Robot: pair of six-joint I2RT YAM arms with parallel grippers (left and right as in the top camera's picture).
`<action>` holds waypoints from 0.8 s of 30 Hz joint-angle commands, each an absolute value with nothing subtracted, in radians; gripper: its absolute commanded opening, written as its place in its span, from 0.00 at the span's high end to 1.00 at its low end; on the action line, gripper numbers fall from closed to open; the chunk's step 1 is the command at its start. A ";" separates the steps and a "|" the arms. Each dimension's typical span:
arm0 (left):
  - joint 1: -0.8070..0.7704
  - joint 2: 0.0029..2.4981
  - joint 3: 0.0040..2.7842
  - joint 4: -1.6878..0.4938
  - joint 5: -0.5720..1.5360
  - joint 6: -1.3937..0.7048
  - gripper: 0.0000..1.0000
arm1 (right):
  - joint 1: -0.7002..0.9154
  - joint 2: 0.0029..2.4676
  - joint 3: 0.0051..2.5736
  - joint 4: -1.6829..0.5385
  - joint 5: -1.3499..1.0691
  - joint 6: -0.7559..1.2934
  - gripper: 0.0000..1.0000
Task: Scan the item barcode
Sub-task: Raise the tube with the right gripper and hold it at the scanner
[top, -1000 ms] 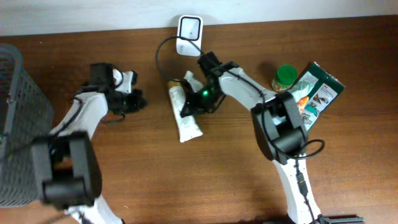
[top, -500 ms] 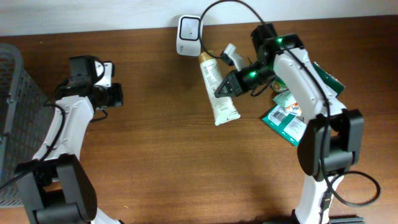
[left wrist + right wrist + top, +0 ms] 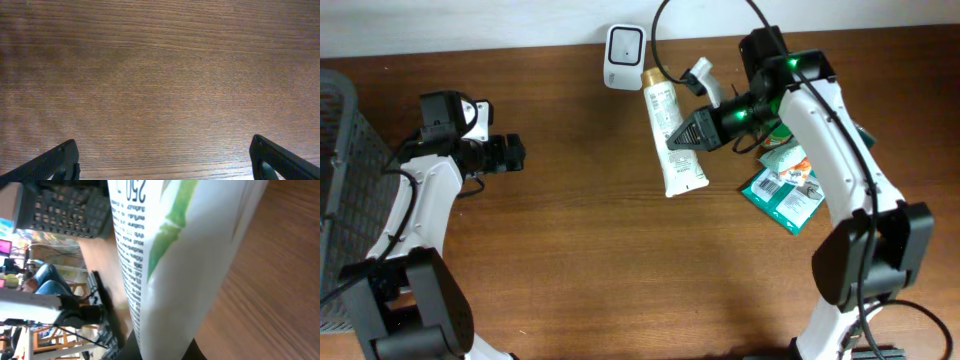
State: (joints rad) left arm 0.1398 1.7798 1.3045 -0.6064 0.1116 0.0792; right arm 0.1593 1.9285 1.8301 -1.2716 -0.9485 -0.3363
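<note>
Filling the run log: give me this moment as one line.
right gripper: shut on tube | tube: cap end near scanner | left gripper: open, empty, over table

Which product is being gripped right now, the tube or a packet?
The white tube: the right end effector is shut on it, while the teal packet lies loose on the table.

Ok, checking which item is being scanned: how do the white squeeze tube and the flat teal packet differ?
The white squeeze tube is long, narrow and held by the right gripper; the flat teal packet is broad and lies free on the wooden table. Both carry print.
</note>
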 commanded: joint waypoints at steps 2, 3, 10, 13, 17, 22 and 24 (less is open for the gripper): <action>0.140 1.776 1.311 -0.607 0.108 0.084 0.01 | 0.156 1.808 1.878 -1.348 -1.044 -0.332 0.96; 0.140 1.776 1.311 -0.607 0.107 0.084 0.01 | 0.156 1.798 1.888 -1.364 -1.044 -0.332 0.96; 0.140 1.776 1.311 -0.607 0.107 0.084 0.01 | 0.157 1.711 1.930 -1.435 -1.036 -0.333 0.96; 0.140 1.776 1.311 -0.607 0.107 0.084 0.01 | 0.163 1.715 1.930 -1.413 -0.953 -0.333 0.96; 0.140 1.776 1.311 -0.607 0.107 0.084 0.01 | 0.229 1.715 1.930 -1.234 -0.589 -0.173 0.96; 0.140 1.776 1.311 -0.607 0.107 0.084 0.01 | 0.358 1.798 2.043 -1.058 -0.123 -0.051 0.96; 0.140 1.776 1.311 -0.607 0.107 0.084 0.01 | 0.372 1.861 2.128 -1.050 -0.035 -0.069 0.96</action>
State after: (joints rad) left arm 0.1398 1.7798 1.3045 -0.6079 0.1116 0.0792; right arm 0.3428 1.7741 1.9663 -1.0878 -0.2935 -0.0944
